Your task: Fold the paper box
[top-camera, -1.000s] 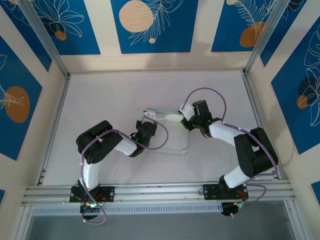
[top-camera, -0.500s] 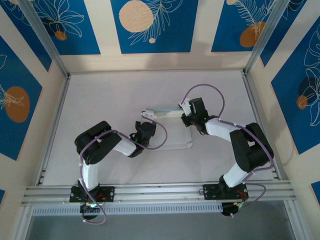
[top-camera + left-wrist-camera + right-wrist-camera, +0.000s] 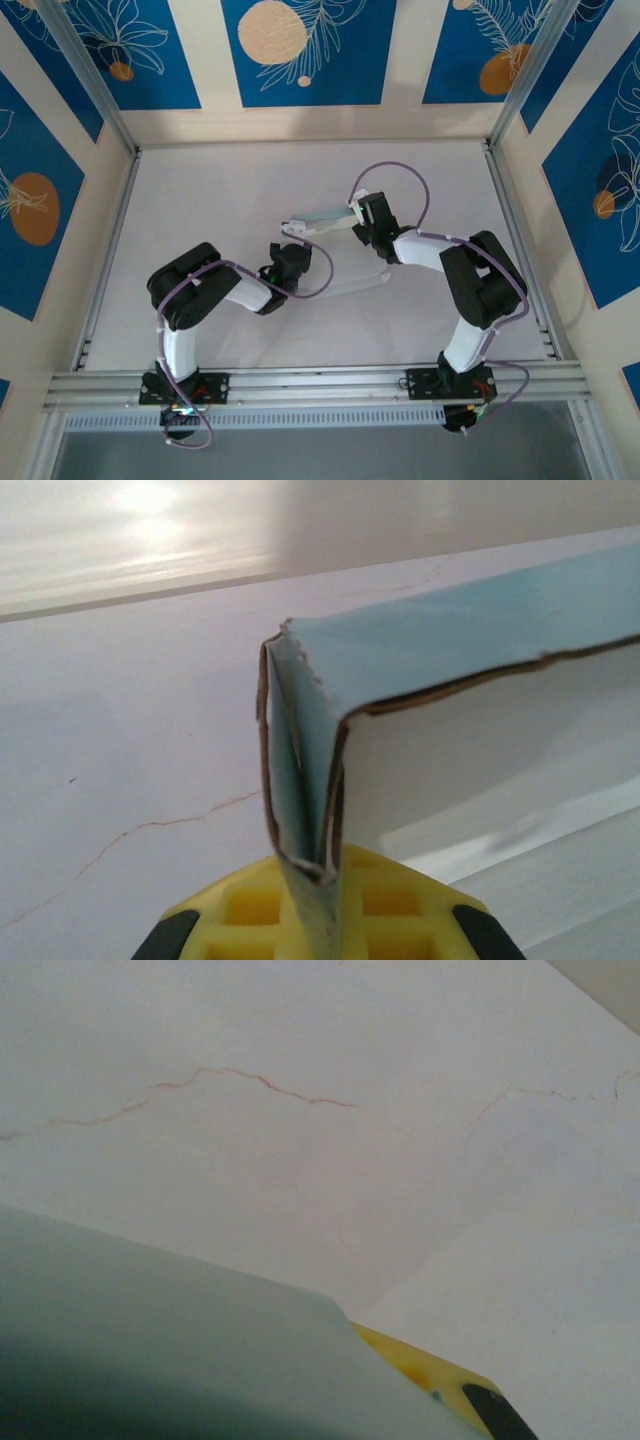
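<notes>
The paper box (image 3: 350, 268) lies partly folded mid-table, a pale card with a raised back wall (image 3: 322, 215). My left gripper (image 3: 290, 243) is shut on the box's left corner. In the left wrist view the doubled, pale grey-green card (image 3: 450, 650) stands pinched between the yellow jaws of my left gripper (image 3: 322, 880). My right gripper (image 3: 358, 214) is at the right end of the back wall. In the right wrist view the card (image 3: 150, 1340) covers the jaws, and one yellow finger (image 3: 440, 1378) peeks out beneath it.
The white table (image 3: 220, 190) has hairline cracks (image 3: 250, 1078) in its surface. Aluminium rails (image 3: 310, 382) run along the near edge, and patterned blue walls (image 3: 300, 50) close off the back and sides. Purple cables (image 3: 390, 180) loop above both arms.
My right gripper has moved left and toward the back, and the right end of the box's back wall has gone with it. The flat card has skewed. The left arm stays put.
</notes>
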{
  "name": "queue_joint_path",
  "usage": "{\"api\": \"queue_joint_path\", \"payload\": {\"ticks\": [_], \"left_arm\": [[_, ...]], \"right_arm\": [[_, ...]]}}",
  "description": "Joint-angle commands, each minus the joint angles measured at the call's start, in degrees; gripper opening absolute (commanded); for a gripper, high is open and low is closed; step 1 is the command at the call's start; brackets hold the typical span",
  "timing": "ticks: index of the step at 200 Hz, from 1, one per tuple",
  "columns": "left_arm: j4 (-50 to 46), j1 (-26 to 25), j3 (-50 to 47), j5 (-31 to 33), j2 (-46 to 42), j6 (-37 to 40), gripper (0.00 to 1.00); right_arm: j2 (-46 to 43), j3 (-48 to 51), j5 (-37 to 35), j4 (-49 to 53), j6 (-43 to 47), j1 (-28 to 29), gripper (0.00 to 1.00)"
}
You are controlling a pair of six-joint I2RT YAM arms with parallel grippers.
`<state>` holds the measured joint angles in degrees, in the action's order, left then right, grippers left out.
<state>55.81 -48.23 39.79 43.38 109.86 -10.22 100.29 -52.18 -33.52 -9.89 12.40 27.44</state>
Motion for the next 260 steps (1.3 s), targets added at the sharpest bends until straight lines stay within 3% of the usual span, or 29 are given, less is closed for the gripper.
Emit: {"api": "queue_joint_path", "payload": {"ticks": [1,12,38,72,111,144,174,222,243,253,260], "left_arm": [[-5.0,-0.6,-0.5,-2.0,0.3,-1.6,0.00],[-5.4,-0.6,-0.2,-1.8,0.8,-1.6,0.00],[-6.2,-0.5,0.6,-1.9,1.6,-1.8,0.00],[-8.3,0.0,1.6,-0.2,2.4,-1.5,0.00],[-9.5,1.1,2.0,0.0,2.8,-2.0,0.00],[-9.6,1.5,2.0,0.0,3.0,-1.9,0.00],[-9.4,1.6,2.2,-0.1,3.4,-1.7,0.00],[-8.7,1.6,2.1,-0.7,3.7,-1.3,0.00],[-7.5,1.6,1.6,-1.4,3.8,-1.2,0.00],[-6.9,1.6,1.4,-1.6,4.0,-0.9,0.00],[-6.8,1.6,1.4,-1.6,4.0,-0.9,0.00]], "right_arm": [[4.5,-0.8,-6.9,6.1,5.0,0.7,0.00],[5.5,-1.5,-5.9,7.2,3.9,0.9,0.00],[4.7,-0.9,-0.8,7.2,1.4,0.5,0.17],[-2.9,1.7,10.4,5.6,2.4,-1.0,0.52],[-10.4,4.5,21.3,6.5,3.6,-2.5,0.71],[-16.5,8.1,31.5,6.8,3.3,-4.7,0.71],[-22.3,10.8,35.9,6.9,1.4,-6.6,0.70],[-36.7,16.3,48.2,5.9,-3.5,-7.7,0.64],[-41.3,15.1,42.3,7.7,-9.8,-7.5,0.55],[-42.3,12.1,32.8,11.4,-15.2,-6.8,0.52],[-42.0,8.2,22.5,17.1,-18.0,-6.1,0.51]]}}
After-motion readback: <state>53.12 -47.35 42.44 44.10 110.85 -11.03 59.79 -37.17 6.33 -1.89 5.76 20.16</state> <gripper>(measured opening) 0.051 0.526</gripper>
